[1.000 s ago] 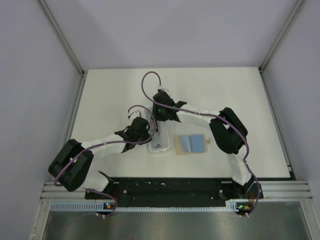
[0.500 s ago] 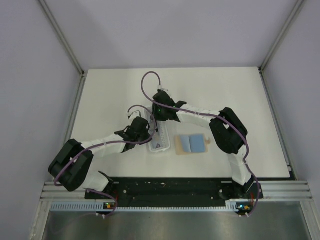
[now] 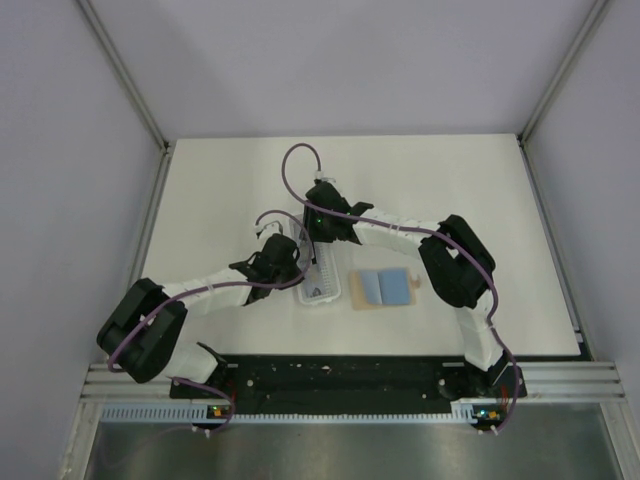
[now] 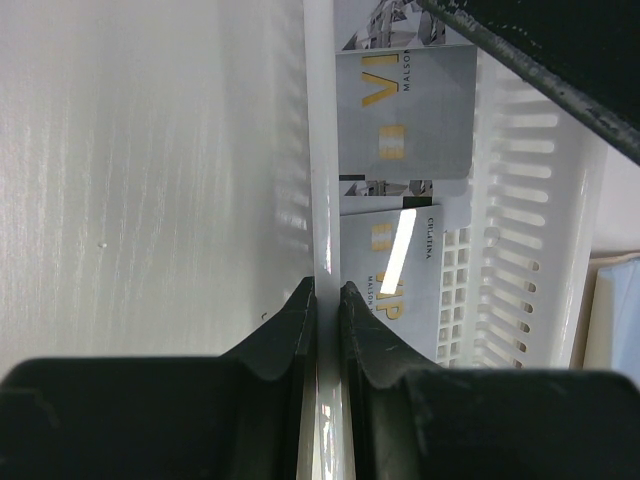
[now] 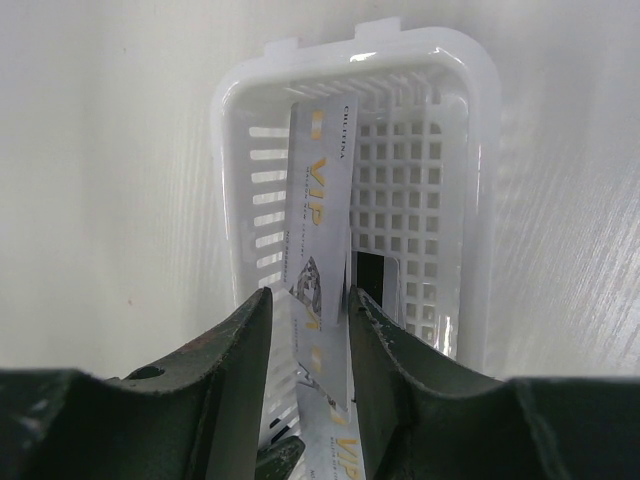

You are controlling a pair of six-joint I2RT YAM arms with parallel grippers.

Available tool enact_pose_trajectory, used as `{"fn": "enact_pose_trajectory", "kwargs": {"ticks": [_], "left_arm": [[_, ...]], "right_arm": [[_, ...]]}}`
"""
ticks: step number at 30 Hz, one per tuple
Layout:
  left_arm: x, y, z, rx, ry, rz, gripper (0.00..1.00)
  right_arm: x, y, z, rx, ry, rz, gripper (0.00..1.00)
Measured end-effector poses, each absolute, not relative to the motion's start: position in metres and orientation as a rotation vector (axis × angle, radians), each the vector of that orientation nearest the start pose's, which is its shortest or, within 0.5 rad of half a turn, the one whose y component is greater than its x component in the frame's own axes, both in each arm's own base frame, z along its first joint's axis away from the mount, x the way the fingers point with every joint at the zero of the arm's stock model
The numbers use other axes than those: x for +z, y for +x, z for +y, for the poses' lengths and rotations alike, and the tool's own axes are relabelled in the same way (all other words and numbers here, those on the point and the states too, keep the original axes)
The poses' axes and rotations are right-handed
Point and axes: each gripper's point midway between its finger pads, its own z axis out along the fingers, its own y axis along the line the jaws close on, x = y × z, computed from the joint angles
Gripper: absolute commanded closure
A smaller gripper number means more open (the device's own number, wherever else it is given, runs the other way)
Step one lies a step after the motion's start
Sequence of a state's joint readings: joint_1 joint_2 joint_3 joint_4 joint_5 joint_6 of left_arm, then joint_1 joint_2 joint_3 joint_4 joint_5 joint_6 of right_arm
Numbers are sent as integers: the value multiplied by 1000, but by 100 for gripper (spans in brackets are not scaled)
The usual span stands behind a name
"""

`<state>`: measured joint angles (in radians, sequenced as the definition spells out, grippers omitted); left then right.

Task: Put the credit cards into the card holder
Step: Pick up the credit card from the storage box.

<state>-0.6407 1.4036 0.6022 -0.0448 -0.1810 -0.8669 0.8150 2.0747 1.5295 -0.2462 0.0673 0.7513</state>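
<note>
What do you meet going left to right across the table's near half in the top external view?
Left arm → white slotted tray → open card holder, blue inside up → right arm's elbow. The right arm's jaws overlap the tray, so they are left out.

A flat white rectangular worktop (image 3: 220, 180) is enclosed on three sides by plain pale lilac-grey wall panels (image 3: 340, 60). Slanted silver aluminium frame posts (image 3: 122, 70) are noted at the far corners. A ribbed aluminium rail (image 3: 560, 378) runs along the near edge, with a dull grey metal sheet (image 3: 340, 450) beyond it. Lighting is even and diffuse.
</note>
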Motion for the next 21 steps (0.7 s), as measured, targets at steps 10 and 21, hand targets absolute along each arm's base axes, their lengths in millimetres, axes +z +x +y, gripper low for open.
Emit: {"fn": "enact_pose_trajectory", "kwargs": {"ticks": [10,21], "left_arm": [[33,270,-201,-475,-360,2429,100],[32,269,-203,-481,-354,2433,100]], "right_arm": [[68,360,405,646,-65,2465,63],[65,358,400,612,-79,2483,62]]}}
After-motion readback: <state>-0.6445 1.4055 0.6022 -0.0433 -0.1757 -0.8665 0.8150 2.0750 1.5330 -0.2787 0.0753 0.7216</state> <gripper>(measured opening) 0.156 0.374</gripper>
